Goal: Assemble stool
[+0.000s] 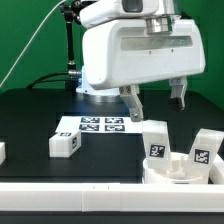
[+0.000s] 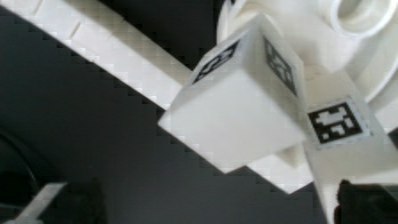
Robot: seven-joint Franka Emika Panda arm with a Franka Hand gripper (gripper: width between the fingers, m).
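Stool legs (image 1: 157, 141): two upright, one lying; one seat (image 1: 178, 173).

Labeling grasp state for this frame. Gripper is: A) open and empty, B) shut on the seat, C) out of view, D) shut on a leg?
A: in the exterior view the gripper hangs wide open above an upright leg, with nothing between its jaws.

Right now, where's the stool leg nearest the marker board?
In the exterior view, that leg lies on the table at the exterior view's left, just beside the marker board, apart from the seat.
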